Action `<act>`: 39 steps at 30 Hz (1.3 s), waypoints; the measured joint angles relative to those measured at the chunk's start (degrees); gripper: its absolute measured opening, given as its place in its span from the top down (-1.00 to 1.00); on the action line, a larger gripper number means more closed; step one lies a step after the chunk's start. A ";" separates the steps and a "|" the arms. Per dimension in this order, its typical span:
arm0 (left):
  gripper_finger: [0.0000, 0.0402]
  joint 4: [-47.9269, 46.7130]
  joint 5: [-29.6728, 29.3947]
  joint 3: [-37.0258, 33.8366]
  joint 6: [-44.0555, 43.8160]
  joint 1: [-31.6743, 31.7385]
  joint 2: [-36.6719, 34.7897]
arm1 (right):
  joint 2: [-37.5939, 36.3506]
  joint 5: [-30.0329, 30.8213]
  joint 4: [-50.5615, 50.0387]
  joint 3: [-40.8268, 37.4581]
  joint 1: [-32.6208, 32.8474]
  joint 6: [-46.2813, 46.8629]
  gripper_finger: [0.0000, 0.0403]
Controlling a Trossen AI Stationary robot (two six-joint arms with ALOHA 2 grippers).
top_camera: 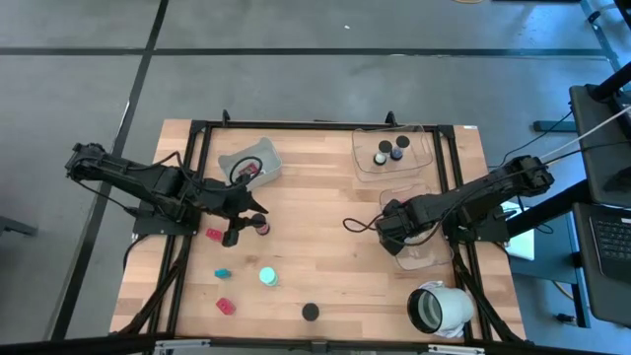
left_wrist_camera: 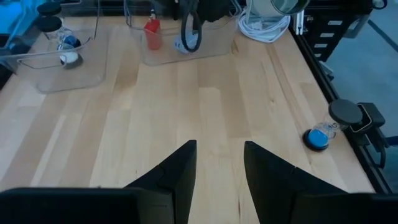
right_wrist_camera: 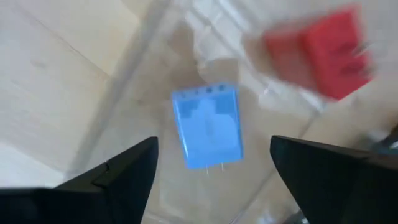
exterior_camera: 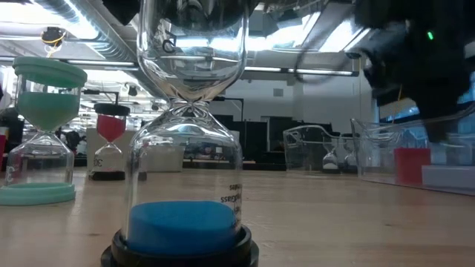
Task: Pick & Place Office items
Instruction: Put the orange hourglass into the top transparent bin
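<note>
A blue plug-shaped block (right_wrist_camera: pixel 208 126) lies flat between the right hand's (right_wrist_camera: pixel 211 163) spread fingers, a blurred red block (right_wrist_camera: pixel 323 53) just beyond.

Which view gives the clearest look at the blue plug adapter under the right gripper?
The right wrist view: the blue adapter lies in the clear tray, between the open fingers of the right gripper. The high view hides it under that arm; the low and left wrist views do not show it clearly.

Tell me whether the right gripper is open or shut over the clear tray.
Open. In the right wrist view the right gripper has its two dark fingers spread wide, with a blue charger block lying free between them in the clear tray.
</note>
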 joint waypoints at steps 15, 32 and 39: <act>0.35 6.51 -8.70 0.00 -2.48 -0.06 0.39 | -0.07 30.68 -0.14 23.27 1.76 -8.29 -0.43; -0.21 -5.39 -1.94 0.00 -17.54 -0.42 0.33 | 3.33 28.36 42.09 17.77 0.81 -35.46 -0.43; -0.22 -13.69 -3.60 -2.22 -15.41 -1.82 0.72 | 7.24 25.33 50.35 16.62 -0.28 -40.73 -0.43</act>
